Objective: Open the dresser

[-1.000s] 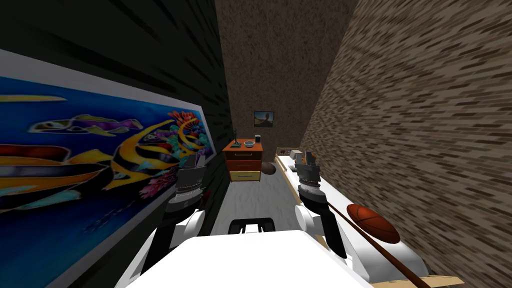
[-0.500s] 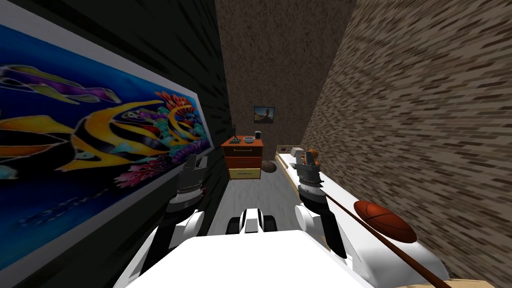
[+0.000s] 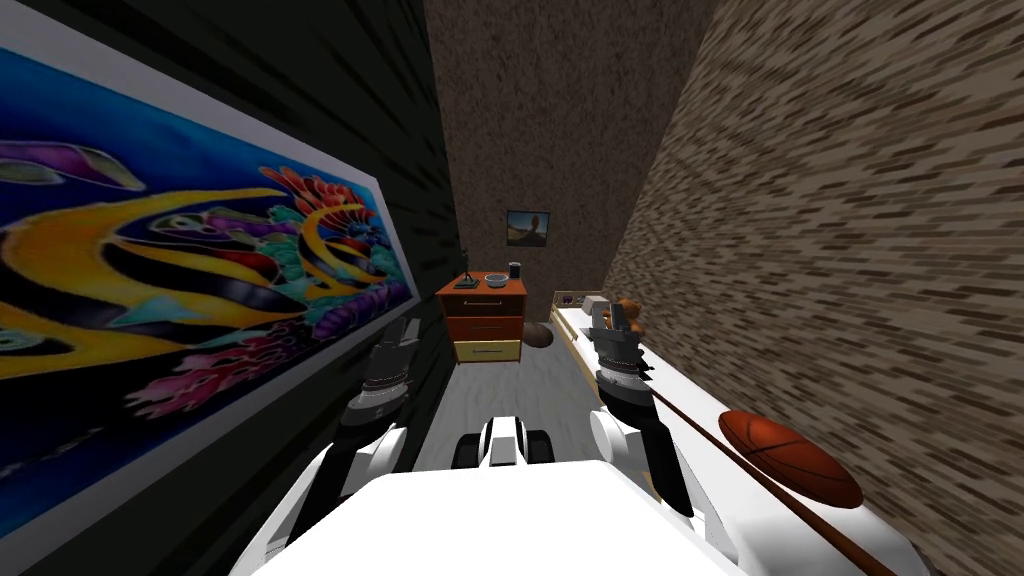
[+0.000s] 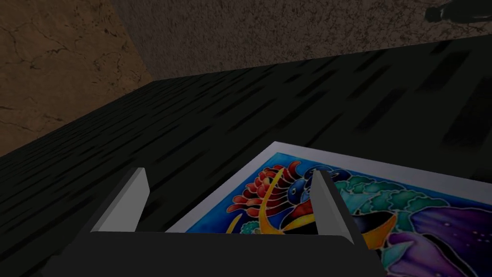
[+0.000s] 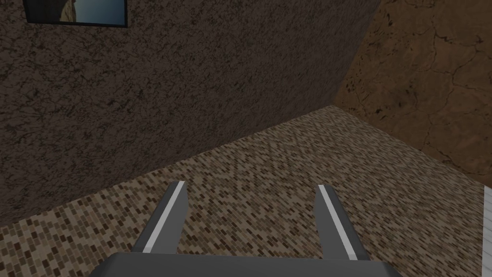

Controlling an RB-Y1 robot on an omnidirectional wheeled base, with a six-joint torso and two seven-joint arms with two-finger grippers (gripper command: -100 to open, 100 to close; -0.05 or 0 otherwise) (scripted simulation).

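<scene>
Faces down a narrow room toward the dresser (image 3: 485,318), at 12 o'clock against the far wall, well apart from both grippers. Shows three drawers, dark brown on top, red-brown in the middle, pale yellow at the bottom, all flush with the front. Carries on its top a grey bowl (image 3: 496,281), a dark cup (image 3: 515,269) and a thin dark stand (image 3: 466,276). Just beside it toward 1 o'clock, a brown rounded thing (image 3: 538,335) on the floor; above it on the wall, a small picture (image 3: 527,228). Along the dark wall from 9 to 11 o'clock, a large fish painting (image 3: 190,290). Along the brown patterned wall from 1 to 4 o'clock, a long white surface (image 3: 688,402) bearing an orange-brown ball (image 3: 790,458) toward its near end. Holds the left gripper (image 3: 400,338) raised at 11 o'clock near the painting, fingers (image 4: 127,202) wide apart, gripping nothing. Holds the right gripper (image 3: 612,320) raised at 1 o'clock over the white surface, fingers likewise wide apart and empty.
</scene>
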